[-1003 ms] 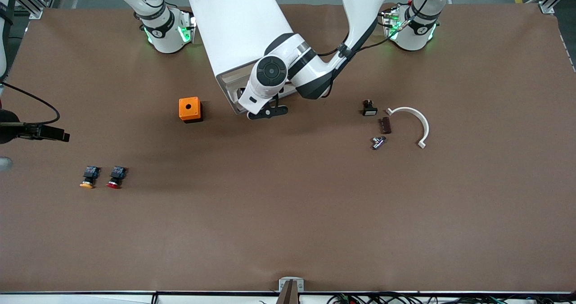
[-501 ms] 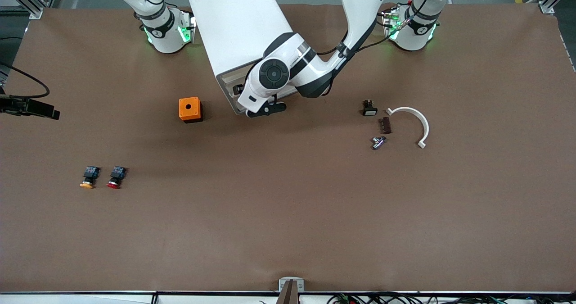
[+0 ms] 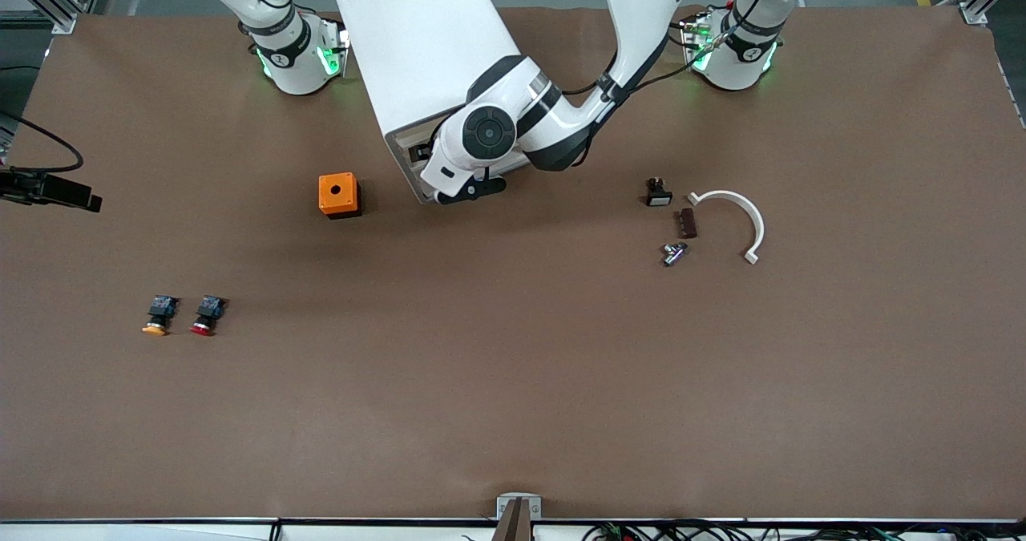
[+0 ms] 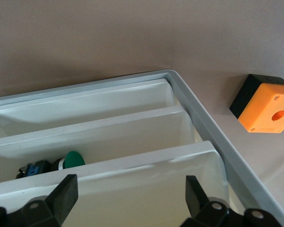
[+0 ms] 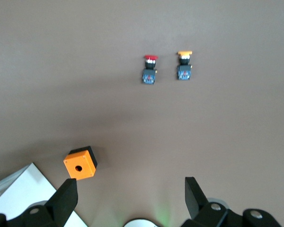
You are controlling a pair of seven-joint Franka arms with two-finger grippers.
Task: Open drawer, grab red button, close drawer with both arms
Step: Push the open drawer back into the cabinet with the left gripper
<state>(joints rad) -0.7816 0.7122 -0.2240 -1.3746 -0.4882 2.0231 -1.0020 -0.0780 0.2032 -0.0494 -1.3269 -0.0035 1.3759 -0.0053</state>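
The white cabinet [image 3: 425, 52] stands between the two arm bases. My left gripper [image 3: 461, 192] is at its front, open, with one finger at each side of a pale drawer front [image 4: 132, 184]; its jaws [image 4: 132, 203] are not closed on it. In the drawer above that one lies a green-capped button [image 4: 71, 160]. The red-capped button [image 3: 207, 315] lies on the table toward the right arm's end and also shows in the right wrist view [image 5: 149, 71]. My right gripper [image 3: 72, 196] is open and empty, high above that end [image 5: 130, 198].
A yellow-capped button [image 3: 159, 315] lies beside the red one. An orange box with a hole [image 3: 338, 195] stands beside the cabinet front. A white curved piece [image 3: 745, 203], a small black part [image 3: 657, 192], a brown block [image 3: 686, 223] and a metal part [image 3: 673, 252] lie toward the left arm's end.
My left gripper has moved in closer to the cabinet's front. My right gripper has shifted away from the front camera at the table's edge. The buttons have not moved.
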